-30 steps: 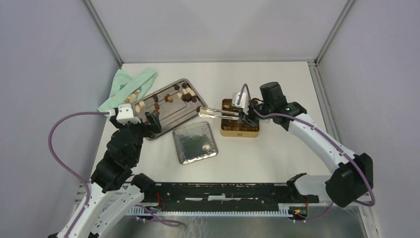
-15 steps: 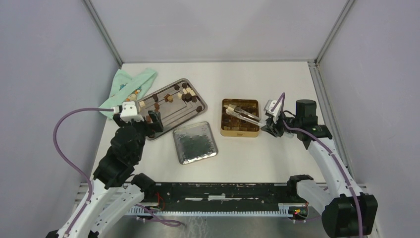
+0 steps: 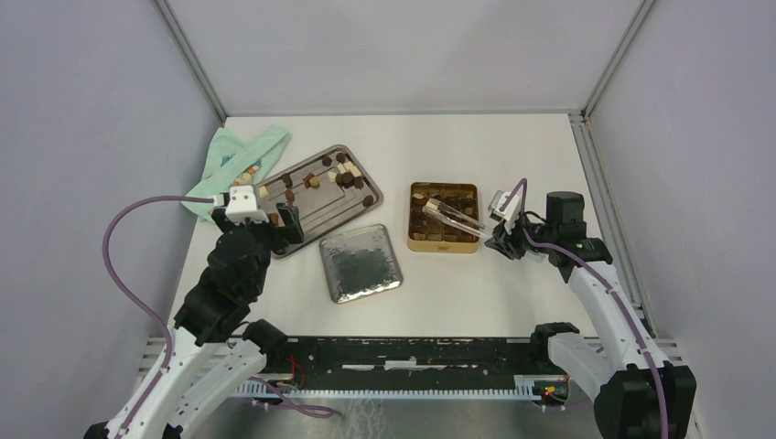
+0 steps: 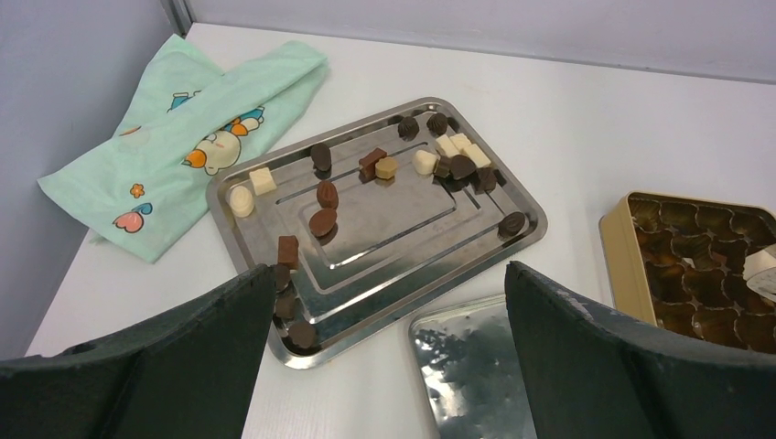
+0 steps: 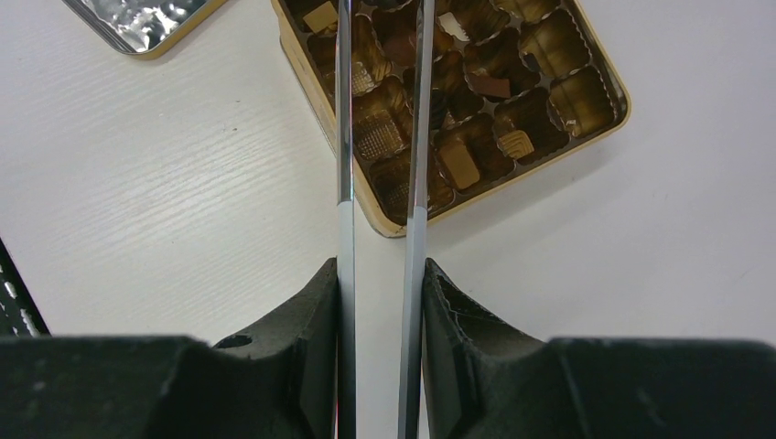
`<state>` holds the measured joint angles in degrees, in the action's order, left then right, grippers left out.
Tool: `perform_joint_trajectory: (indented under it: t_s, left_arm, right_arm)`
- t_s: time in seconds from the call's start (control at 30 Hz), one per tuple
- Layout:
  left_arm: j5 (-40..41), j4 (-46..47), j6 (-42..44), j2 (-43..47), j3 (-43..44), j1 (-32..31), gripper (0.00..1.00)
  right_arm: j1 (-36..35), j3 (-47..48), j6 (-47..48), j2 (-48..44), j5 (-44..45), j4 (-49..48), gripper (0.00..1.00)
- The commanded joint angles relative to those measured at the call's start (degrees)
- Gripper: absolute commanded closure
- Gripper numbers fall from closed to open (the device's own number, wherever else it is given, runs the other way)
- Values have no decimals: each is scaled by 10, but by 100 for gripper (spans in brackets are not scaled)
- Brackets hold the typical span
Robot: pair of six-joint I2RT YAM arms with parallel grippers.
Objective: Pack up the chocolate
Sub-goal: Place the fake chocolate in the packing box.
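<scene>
Dark, light-brown and cream chocolate (image 3: pixel 316 178) (image 4: pixel 322 222) lies scattered on a steel tray (image 3: pixel 316 212) (image 4: pixel 403 274) at the left. The open gold tin (image 3: pixel 444 243) (image 5: pixel 377 221) (image 4: pixel 615 247) holds a few pieces (image 5: pixel 456 163) in its brown cups. My right gripper (image 3: pixel 501 236) (image 5: pixel 380 274) is shut on a pair of clear tongs (image 3: pixel 450 213) (image 5: pixel 417 137) that reach over the tin; their tips are out of the right wrist view. A pale bit (image 4: pixel 759 265) shows at the tong tip. My left gripper (image 3: pixel 279 219) (image 4: pixel 389 288) hangs open and empty above the tray's near corner.
The tin's lid (image 3: pixel 361 262) (image 4: pixel 467 366) (image 5: pixel 137 18) lies upside down between tray and tin. A mint cloth with cartoon prints (image 3: pixel 233 165) (image 4: pixel 174 128) lies left of the tray. Grey walls enclose the table.
My right arm has drawn back to the right, carrying the tongs from the tray's right corner to above the tin. My left gripper has shifted slightly right and stayed open.
</scene>
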<state>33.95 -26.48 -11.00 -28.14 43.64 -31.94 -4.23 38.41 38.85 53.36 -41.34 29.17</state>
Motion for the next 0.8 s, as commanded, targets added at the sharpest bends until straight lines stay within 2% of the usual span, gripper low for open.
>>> perform_joint_trajectory:
  t_s: [0.0,0.77]
  left_arm:
    - [-7,18,21,-5,0,3,1]
    - [-15,18,22,-10,0,4,1]
  right_arm:
    - [2,5,-5,-2,3,-30,92]
    - [2,5,-2,12,0,-24,90]
